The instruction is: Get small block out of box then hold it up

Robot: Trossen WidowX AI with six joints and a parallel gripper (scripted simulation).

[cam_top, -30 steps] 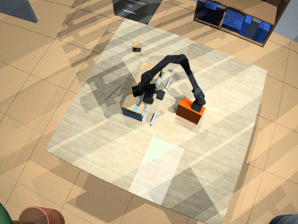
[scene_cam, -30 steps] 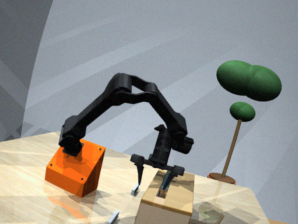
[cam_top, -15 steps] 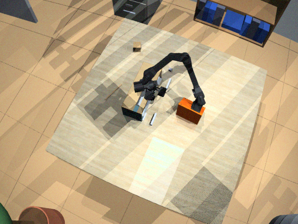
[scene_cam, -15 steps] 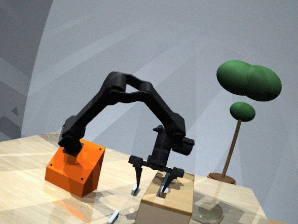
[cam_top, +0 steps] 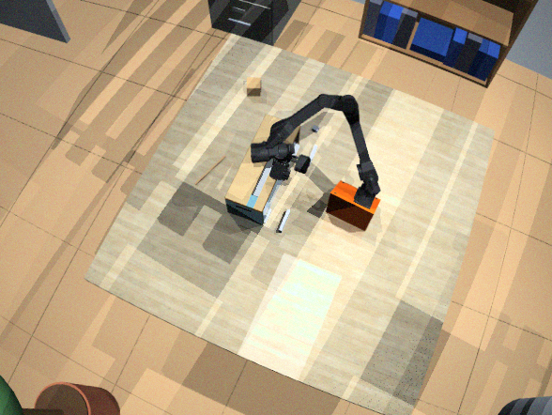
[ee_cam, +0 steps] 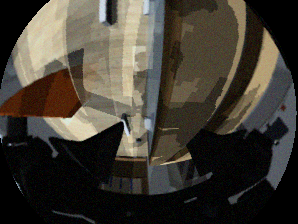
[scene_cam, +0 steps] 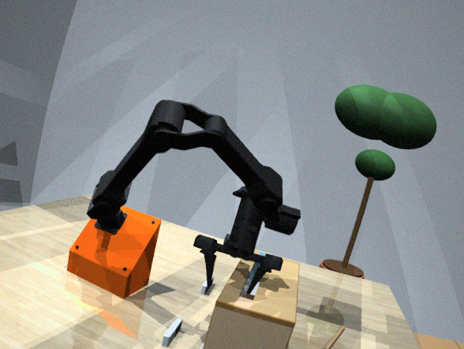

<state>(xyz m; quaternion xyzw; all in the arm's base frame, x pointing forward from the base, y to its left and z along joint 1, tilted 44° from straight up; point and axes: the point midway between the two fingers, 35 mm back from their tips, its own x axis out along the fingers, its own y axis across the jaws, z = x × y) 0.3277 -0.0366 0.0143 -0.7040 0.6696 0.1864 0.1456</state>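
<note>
The box [cam_top: 240, 189] [scene_cam: 252, 329] [ee_cam: 207, 75] has a wooden top with a long slot [scene_cam: 249, 296] near its front edge, and a blue-green end. My gripper [cam_top: 291, 167] [scene_cam: 228, 292] [ee_cam: 152, 123] is open and empty, pointing down over the box's front edge. In the exterior view one finger is at the slot and the other is outside the front, over the table. How deep the finger reaches is hidden. I cannot make out the block on the shelf. A tiny grey-blue piece [cam_top: 315, 129] lies on the table near the box's far end; I cannot tell whether it is the block.
Two pale bars [cam_top: 283, 221] [scene_cam: 172, 332] lie on the table in front of the box. The orange arm base [cam_top: 351, 210] [scene_cam: 138, 241] [ee_cam: 47, 95] stands beyond them. A thin stick [cam_top: 210, 170] lies behind the box. A wooden cube [cam_top: 253, 87] sits past its far end.
</note>
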